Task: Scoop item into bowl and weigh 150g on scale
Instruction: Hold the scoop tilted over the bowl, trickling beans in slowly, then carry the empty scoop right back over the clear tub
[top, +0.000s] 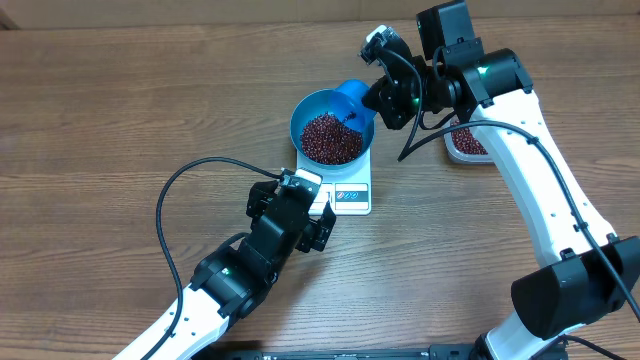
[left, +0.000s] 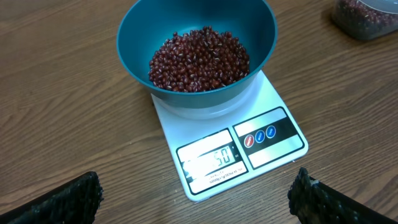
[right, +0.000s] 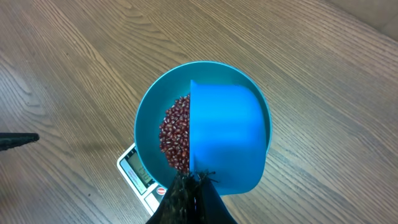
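I see beans (top: 332, 137) heaped in bowl (top: 303, 112), bowl sitting on scale (top: 351, 196), mid-bench (top: 120, 100). Right hand (right: 194, 182) clenched on blue scoop (right: 227, 134), scoop tipped over bowl. Left hand (left: 193, 202) released wide, hovering near scale's display edge.

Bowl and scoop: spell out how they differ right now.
The bowl rests on the scale; the scoop hangs over it, gripped by the right end effector. The bowl is round and wider; the scoop is narrower, with one straight edge. The bowl holds beans; the scoop shows a few at its lip. Both are smooth and blue.
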